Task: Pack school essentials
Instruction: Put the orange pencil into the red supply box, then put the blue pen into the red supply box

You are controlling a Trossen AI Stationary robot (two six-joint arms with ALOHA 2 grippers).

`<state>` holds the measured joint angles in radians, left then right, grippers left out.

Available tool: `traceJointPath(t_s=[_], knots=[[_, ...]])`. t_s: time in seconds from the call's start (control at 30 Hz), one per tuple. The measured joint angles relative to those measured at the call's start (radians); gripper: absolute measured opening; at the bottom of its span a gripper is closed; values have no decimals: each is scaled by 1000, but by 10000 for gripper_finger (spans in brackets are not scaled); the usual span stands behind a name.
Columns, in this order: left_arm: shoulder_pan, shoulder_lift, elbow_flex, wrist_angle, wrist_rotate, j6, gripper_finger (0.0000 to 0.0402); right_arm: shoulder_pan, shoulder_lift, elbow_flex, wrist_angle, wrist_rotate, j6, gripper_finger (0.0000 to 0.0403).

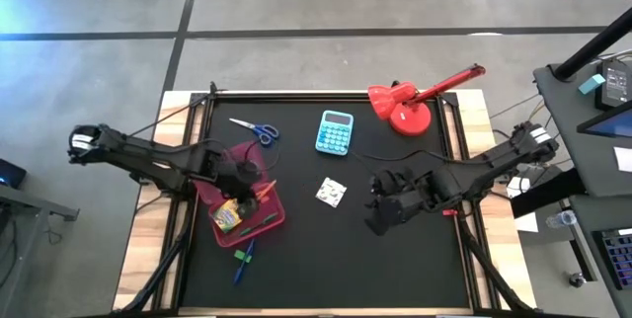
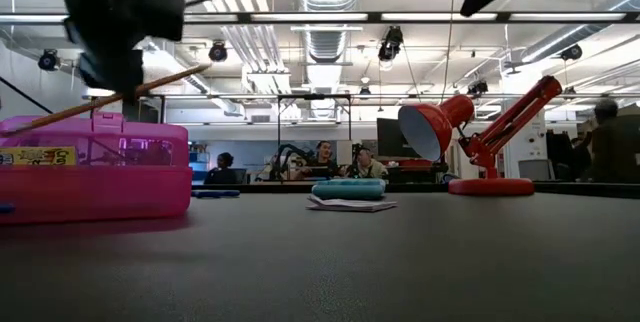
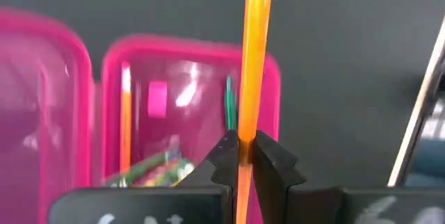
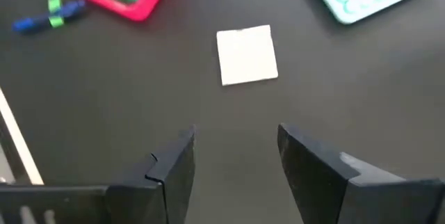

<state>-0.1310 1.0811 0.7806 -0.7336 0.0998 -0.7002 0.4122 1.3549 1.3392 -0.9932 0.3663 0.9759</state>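
While the left gripper [image 1: 247,175] hangs over the pink case [image 1: 259,221] in the high view, I note it has an orange pencil [image 1: 265,192] pinched; crayon box [image 1: 228,215] already lies in the case. Scissors [image 1: 256,129] lie beyond the case toward the far edge, untouched. A blue pen with a green tag sits on the mat just beside the case's near side. White patterned square [image 1: 331,193] lies mid-table, between the two arms, nearer the right gripper [image 1: 383,209]. Calculator [image 1: 335,132] and red lamp [image 1: 415,101] stand farther back, well clear of the case.

Low view: pencil [image 2: 115,95] is held tilted, long axis slanting down toward the case [image 2: 95,167], tip above the case's rim. Calculator [image 2: 348,190] and lamp [image 2: 470,142] show behind.

Left wrist view: fingers [image 3: 268,161] are closed tight on the pencil [image 3: 254,57], which runs straight out ahead over the open case [image 3: 191,113]. A green pen [image 3: 228,102] is inside already. My judgement: the pencil needs lowering and levelling along the case's length before release, otherwise it could catch on the rim.

Right wrist view: right gripper [image 4: 236,161] is spread wide, holding nothing, with the white square [image 4: 247,54] directly ahead of it on bare mat. Nothing blocks that approach; the blue pen lies well apart.
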Motion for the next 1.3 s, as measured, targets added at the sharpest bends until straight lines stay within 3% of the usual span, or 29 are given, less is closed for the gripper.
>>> traceJointPath(t_s=[0.23, 0.53, 0.77, 0.93, 1.1, 1.3], knots=[[-37, 97, 0, -24, 112, -53, 9, 0, 29, 0, -2, -8, -18, 191], [-61, 232, 1, -19, 160, -49, 14, 0, 17, 0, -2, -8, -17, 192], [-61, 293, 4, -16, 174, -45, 82, 0, 17, 0, -2, -8, -18, 192], [-60, 294, 17, -17, 242, -61, 130, 0, 16, 0, -2, -8, -25, 192], [-91, 248, 72, 20, 244, -159, 140, 0, 16, 0, -4, -8, -31, 192], [-258, 260, 98, 38, 183, -376, 129, 0, 16, 0, -6, -8, -34, 192]])
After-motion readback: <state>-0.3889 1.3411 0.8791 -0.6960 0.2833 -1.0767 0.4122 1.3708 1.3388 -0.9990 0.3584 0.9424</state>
